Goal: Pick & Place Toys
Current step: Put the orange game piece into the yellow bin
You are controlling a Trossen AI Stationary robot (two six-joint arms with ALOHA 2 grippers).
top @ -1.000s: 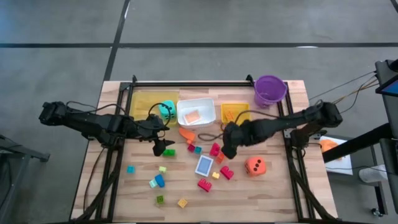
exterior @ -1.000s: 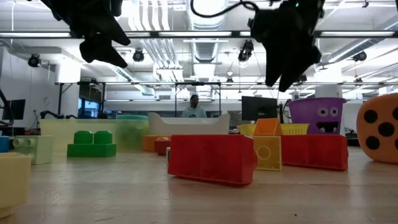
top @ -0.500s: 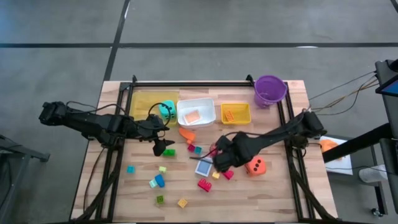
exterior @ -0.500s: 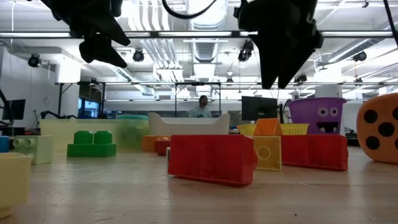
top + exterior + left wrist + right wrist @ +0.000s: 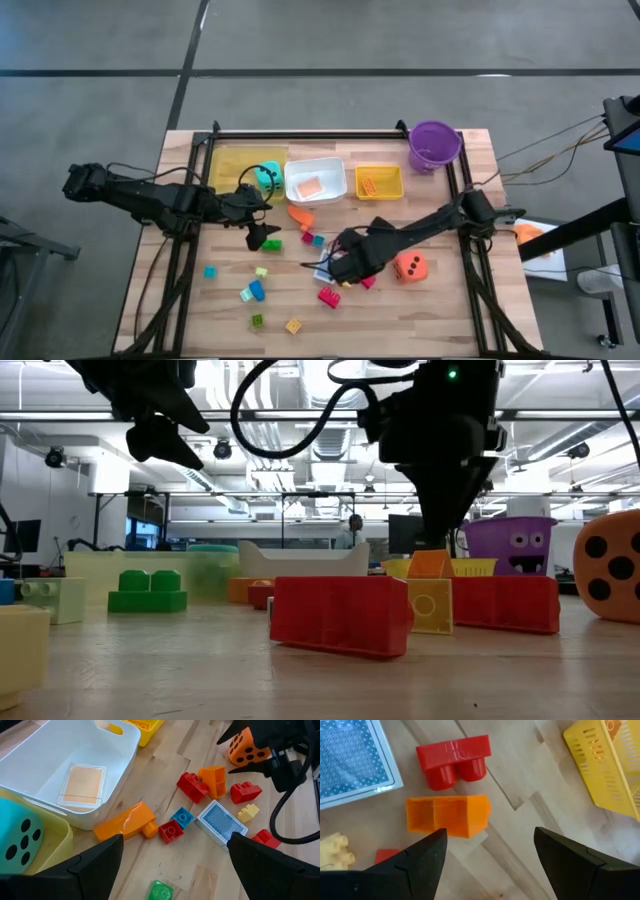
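Observation:
Small bright blocks lie scattered on the wooden table [image 5: 420,310]. My right gripper [image 5: 345,266] is open and empty, low over an orange block [image 5: 447,815], a red block [image 5: 452,756] and the blue card [image 5: 350,760]. It also shows in the low view [image 5: 445,525]. The orange die [image 5: 410,266] stands just right of it. My left gripper [image 5: 258,236] is open and empty above the table beside a green block [image 5: 272,244]. The teal die [image 5: 268,178] sits in the yellow tray [image 5: 235,158]. An orange card [image 5: 82,782] lies in the white tray [image 5: 316,165].
A small yellow basket [image 5: 378,182] and the purple bucket [image 5: 434,145] stand at the far right. An orange piece [image 5: 300,213], small red and blue blocks [image 5: 175,822] and more blocks [image 5: 252,291] lie near the front left. Black frame rails [image 5: 185,260] run along both sides.
My right gripper has gone down and toward the table's near-left, from beside the yellow basket's front to low over the blue card and the blocks next to it. It has stayed open. The toys have stayed where they were.

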